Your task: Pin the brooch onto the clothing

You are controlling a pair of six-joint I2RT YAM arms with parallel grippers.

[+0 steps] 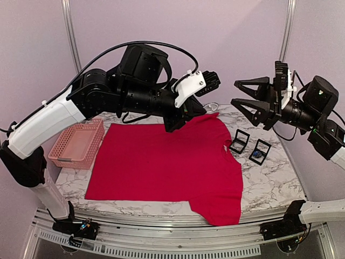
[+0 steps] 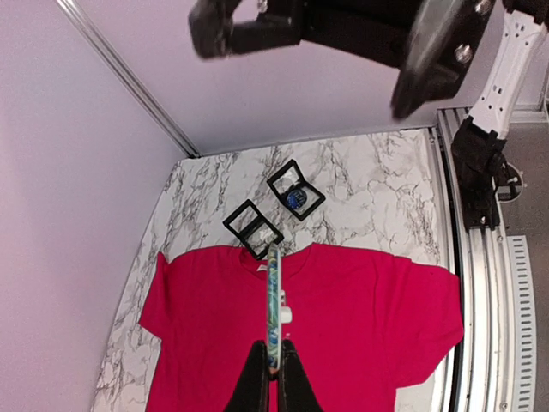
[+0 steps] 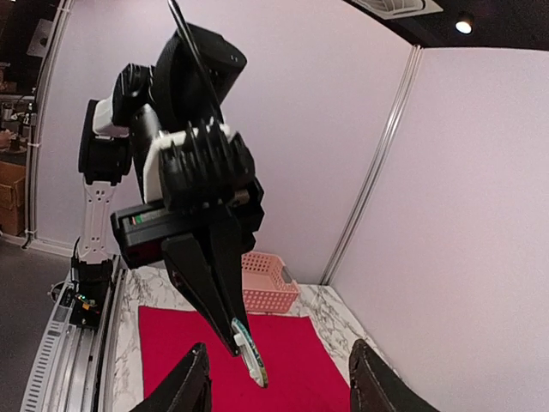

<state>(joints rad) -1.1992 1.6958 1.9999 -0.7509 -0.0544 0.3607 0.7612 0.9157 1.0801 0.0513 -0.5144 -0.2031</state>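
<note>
The red T-shirt (image 1: 161,162) lies spread flat on the marble table (image 1: 269,183), neck toward the right. My left gripper (image 2: 274,348) hangs high above the shirt near the collar. It is shut on a round blue-green brooch (image 2: 274,300), seen edge-on with a white clasp on its back. The right wrist view shows this brooch (image 3: 253,356) at the left fingertips, above the shirt (image 3: 292,360). From above, the brooch shows just past the left fingertips. My right gripper (image 1: 235,93) is open and empty, raised at the right and facing the left gripper.
Two black frame boxes (image 1: 240,141) (image 1: 260,152) lie right of the collar; the farther-right one holds a blue brooch (image 2: 296,199). A pink plastic basket (image 1: 78,143) stands at the left edge of the table. Walls close off the back and sides.
</note>
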